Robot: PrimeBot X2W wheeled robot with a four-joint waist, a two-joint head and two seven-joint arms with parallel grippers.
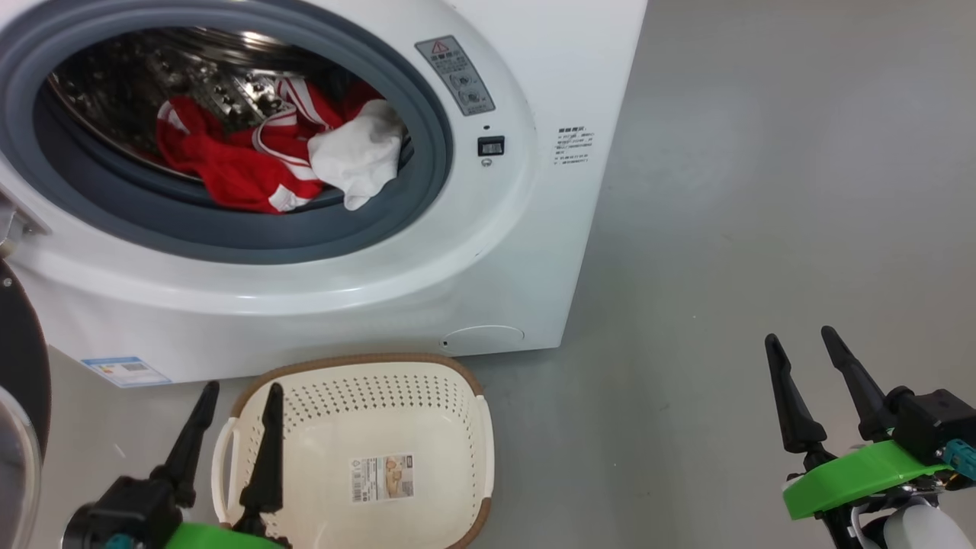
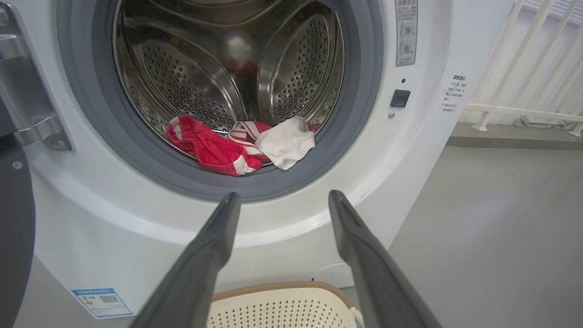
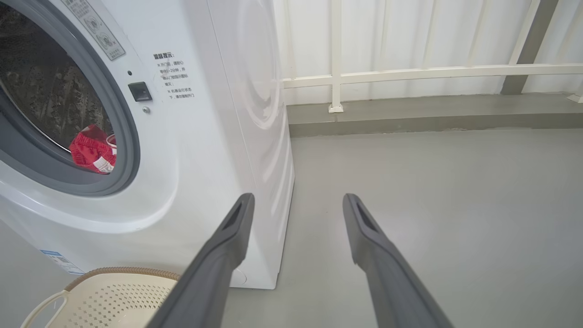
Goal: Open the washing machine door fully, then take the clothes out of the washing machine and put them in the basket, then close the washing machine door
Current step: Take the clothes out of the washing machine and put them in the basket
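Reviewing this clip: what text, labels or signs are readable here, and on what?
"温馨提示" heads the printed notice on the washing machine front; lines below too small.
Grey label: warning triangle; text too small.
Blue label: unreadable.
Sticker in the basket: unreadable.

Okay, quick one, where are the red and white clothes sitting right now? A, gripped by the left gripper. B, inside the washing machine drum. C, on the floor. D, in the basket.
B: the clothes lie at the front of the drum inside the washing machine, the basket has no clothes in it, and the left gripper and right gripper are both open and hold nothing.
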